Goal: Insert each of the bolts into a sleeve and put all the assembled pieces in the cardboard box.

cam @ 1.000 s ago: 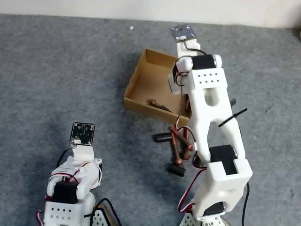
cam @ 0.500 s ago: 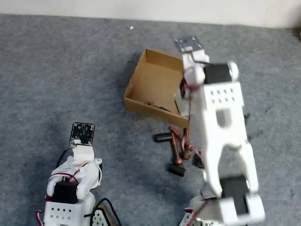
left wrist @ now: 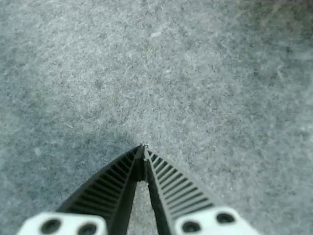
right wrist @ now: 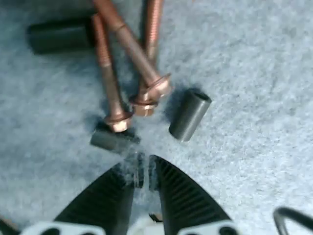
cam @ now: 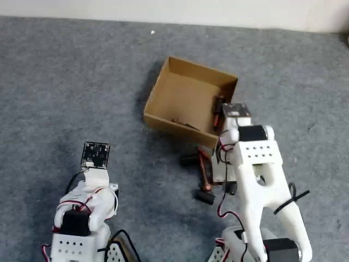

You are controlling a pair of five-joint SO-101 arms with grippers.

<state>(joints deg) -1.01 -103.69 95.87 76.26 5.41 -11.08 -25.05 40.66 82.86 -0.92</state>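
We count three copper-coloured metal bolts (right wrist: pixel 129 49) and three dark cylindrical sleeves (right wrist: pixel 190 115) loose beside the brown cardboard box (cam: pixel 185 95), with perhaps two assembled pieces (cam: pixel 218 112) inside. The right gripper (right wrist: pixel 144 171) hangs nearly closed over them; the left gripper (left wrist: pixel 143 161) is pinched together, empty.

Grey carpet (cam: pixel 65 71), cardboard box (cam: pixel 163 123), bolts (right wrist: pixel 129 44), sleeves (right wrist: pixel 190 116)

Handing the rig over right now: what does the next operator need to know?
Left tool: shut, empty, over the carpet.
Right tool: shut, empty, just above the loose parts in front of the cardboard box.
Loose on the carpet: three bolts and three sleeves, apparently none joined.
Done: two pieces are in the box, one near its front wall, one by the side next to the right arm. They are too small to confirm that both are sleeved.
Left: sleeve the three bolts, then box them.
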